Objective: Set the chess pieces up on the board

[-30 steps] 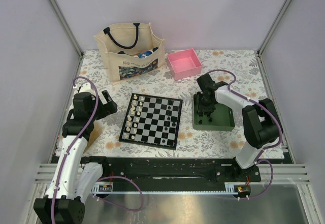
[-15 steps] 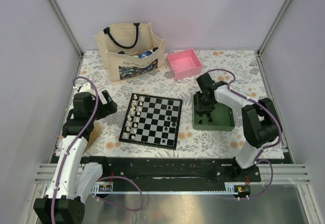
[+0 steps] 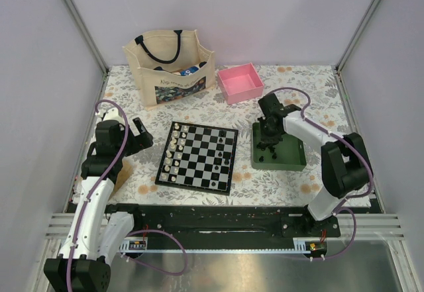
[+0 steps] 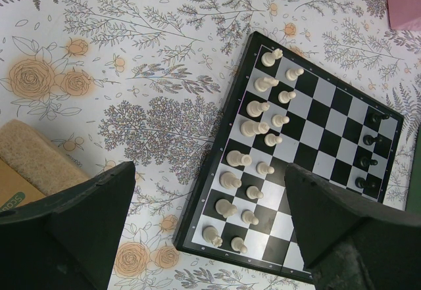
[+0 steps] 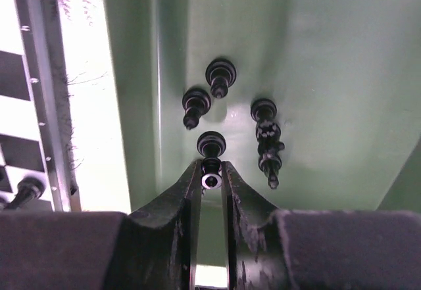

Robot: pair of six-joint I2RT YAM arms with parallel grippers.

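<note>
The board [image 3: 199, 156] lies mid-table, cream-white chessmen along its left columns and a few black chess pieces [image 3: 223, 157] near its right side. It also shows in the left wrist view [image 4: 316, 152]. My right gripper [image 5: 210, 179] is down in the green tray [image 3: 289, 151] and is shut on a black pawn [image 5: 211, 152], pinching its head. Several more black pieces [image 5: 266, 139] lie loose in the tray just beyond. My left gripper [image 3: 140, 137] is open and empty, hovering left of the board.
A pink box [image 3: 240, 83] and a canvas tote bag [image 3: 169, 67] stand at the back. A tan block [image 4: 29, 158] sits left of the left gripper. The tray wall [image 5: 141, 93] is close to the right gripper's left finger.
The right gripper has shifted slightly within the tray and the arm's elbow has moved a little right. The left arm has not moved.
</note>
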